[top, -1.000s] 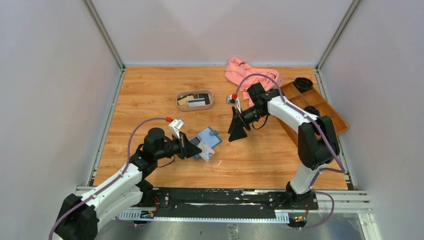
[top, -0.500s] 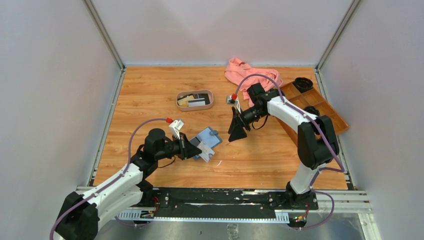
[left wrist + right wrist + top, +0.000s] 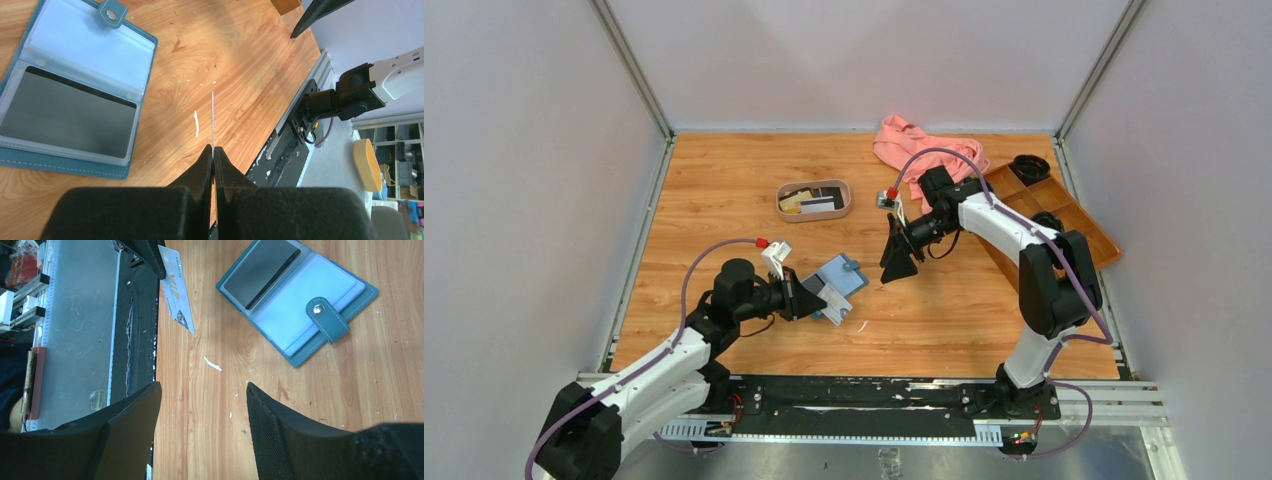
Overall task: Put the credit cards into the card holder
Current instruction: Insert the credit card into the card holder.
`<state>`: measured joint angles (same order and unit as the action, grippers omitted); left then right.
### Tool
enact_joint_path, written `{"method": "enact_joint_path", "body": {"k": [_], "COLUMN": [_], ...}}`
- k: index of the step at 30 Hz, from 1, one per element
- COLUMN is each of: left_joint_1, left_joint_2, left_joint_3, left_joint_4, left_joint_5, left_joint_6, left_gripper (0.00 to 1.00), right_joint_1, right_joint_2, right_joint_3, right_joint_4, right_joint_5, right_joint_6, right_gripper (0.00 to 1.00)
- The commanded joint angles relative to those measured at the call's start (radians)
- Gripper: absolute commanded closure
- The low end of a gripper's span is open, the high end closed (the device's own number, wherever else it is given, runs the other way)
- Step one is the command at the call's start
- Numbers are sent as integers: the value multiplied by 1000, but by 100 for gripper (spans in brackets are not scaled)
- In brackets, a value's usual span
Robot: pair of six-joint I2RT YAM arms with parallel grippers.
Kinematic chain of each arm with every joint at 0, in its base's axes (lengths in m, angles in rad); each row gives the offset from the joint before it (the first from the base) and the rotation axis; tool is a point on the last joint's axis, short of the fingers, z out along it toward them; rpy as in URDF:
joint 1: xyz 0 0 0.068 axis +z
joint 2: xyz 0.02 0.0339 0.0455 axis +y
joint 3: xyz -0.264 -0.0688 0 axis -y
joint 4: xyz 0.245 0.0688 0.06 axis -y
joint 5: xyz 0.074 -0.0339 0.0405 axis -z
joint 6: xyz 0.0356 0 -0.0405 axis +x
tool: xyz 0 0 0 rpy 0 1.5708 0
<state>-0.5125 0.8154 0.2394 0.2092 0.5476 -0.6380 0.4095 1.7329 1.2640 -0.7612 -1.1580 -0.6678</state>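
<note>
The wooden table (image 3: 724,190) carries everything. At its right edge sits a brown wooden box (image 3: 1092,240) with several compartments, and a crumpled pink cloth (image 3: 914,145) lies at the far side, just left of the box.

The right gripper (image 3: 899,265) hangs over the table to the right of the card holder, its 2 fingers spread wide and grasping nothing; the wrist view shows bare wood between them (image 3: 202,387). The left gripper (image 3: 809,300) is low at the holder's near-left side, clenched on 1 white card (image 3: 175,287) with gold lettering. That card stands on edge and shows as a thin line in the left wrist view (image 3: 213,120).

An oval tray (image 3: 780,203) with a pinkish rim lies toward the far side, holding several credit cards (image 3: 819,203) in black, tan and pale grey.

The teal card holder (image 3: 842,280) lies open and flat near the table's middle, pale blue sleeves up, snap tab (image 3: 325,315) sticking out past one side. 1 black card (image 3: 70,117) already sits in a clear sleeve. The held card is close to the holder, apart from it.

A tiny white scrap (image 3: 212,364) lies on the wood nearby.
</note>
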Motion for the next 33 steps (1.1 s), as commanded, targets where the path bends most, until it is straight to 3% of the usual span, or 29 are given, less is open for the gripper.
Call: {"method": "enact_joint_path", "body": {"k": [1, 23, 33], "left_joint_1": [8, 23, 38], "left_joint_2": [3, 58, 149], "left_joint_3": [-18, -79, -131], "left_joint_4": [30, 163, 331], "left_joint_5": [-6, -6, -21], "left_joint_6": [0, -51, -131], "left_gripper": [100, 100, 100], "right_joint_1": [-11, -11, -8], "right_joint_2": [16, 50, 88], "right_joint_3": [-12, -16, -30], "right_joint_4": [-4, 6, 61], "right_joint_5": [7, 4, 2], "right_joint_6": [10, 30, 99], "right_gripper": [33, 33, 34]}}
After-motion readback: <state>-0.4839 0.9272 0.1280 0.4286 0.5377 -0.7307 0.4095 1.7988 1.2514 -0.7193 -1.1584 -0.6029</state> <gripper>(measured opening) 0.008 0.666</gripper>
